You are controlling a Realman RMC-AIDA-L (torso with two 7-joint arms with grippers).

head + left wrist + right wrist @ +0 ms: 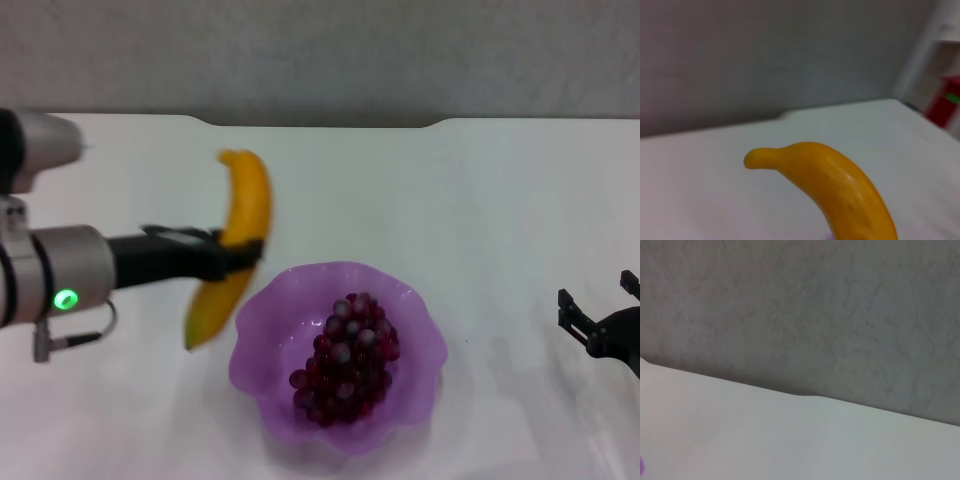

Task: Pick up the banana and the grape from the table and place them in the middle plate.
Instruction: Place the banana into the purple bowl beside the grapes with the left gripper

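My left gripper [240, 255] is shut on the yellow banana [245, 205] and holds it above the table [480, 190], just left of the purple plate [262, 310]. The banana hangs lengthwise, its lower end near the plate's left rim. It also shows in the left wrist view [840, 190]. The bunch of dark red grapes [345, 360] lies inside the plate. My right gripper [600, 310] is open and empty at the right edge, well away from the plate.
The white table has a shallow notch in its far edge [320, 124], with a grey wall behind it. A red object [945, 107] stands off the table in the left wrist view. A sliver of the purple plate [641, 466] shows in the right wrist view.
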